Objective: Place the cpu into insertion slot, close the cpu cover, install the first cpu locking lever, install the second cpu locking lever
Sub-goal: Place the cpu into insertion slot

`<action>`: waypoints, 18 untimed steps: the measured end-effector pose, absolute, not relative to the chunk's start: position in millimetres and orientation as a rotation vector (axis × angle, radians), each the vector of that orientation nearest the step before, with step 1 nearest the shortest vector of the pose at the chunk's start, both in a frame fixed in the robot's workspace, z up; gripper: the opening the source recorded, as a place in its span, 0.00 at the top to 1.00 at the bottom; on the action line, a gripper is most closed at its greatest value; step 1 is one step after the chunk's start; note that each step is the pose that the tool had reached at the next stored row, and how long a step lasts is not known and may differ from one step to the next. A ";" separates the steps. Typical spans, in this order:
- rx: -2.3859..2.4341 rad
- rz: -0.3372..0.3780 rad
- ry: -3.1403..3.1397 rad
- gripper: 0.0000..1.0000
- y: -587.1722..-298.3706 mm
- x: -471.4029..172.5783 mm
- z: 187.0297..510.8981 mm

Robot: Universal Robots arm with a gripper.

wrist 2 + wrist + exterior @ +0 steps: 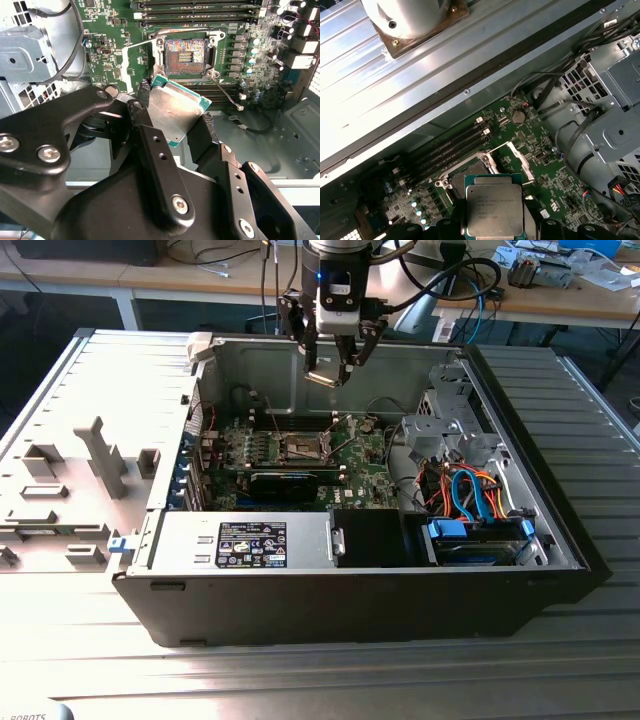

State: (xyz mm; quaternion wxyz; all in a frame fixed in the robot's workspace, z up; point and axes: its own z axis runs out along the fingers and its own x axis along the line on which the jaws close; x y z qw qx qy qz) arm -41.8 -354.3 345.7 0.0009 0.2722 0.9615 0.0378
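My gripper (333, 368) hangs inside the open computer case, shut on the cpu (328, 376), a flat square chip with a silver-grey top. In the second wrist view the black fingers (143, 117) clamp two opposite edges of the cpu (175, 106), which sits tilted. The cpu (494, 209) hovers above the motherboard, just short of the insertion slot (186, 51), whose brownish contact field lies bare. On the board, the insertion slot (305, 447) is well below the gripper. The cpu cover (518, 159) stands swung open beside the slot (472, 167). A thin metal lever (227, 96) sticks out from one slot corner.
Long black memory slots (200, 12) run beside the socket. A black card (285, 482) lies across the board in front of it. A grey drive cage (440, 425) with cables (470, 490) fills the exterior view's right. The power supply (250, 542) sits at the case front.
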 end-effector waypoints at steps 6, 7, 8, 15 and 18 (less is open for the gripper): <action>0.868 0.119 3.015 0.46 -354.3 -41.9 345.5; 0.869 0.119 3.014 0.46 -354.3 -41.8 345.5; 0.871 0.119 3.014 0.46 -354.3 -41.8 345.5; 0.884 0.119 3.010 0.46 -354.3 -41.9 345.3; 0.889 0.119 3.008 0.46 -354.3 -41.8 345.2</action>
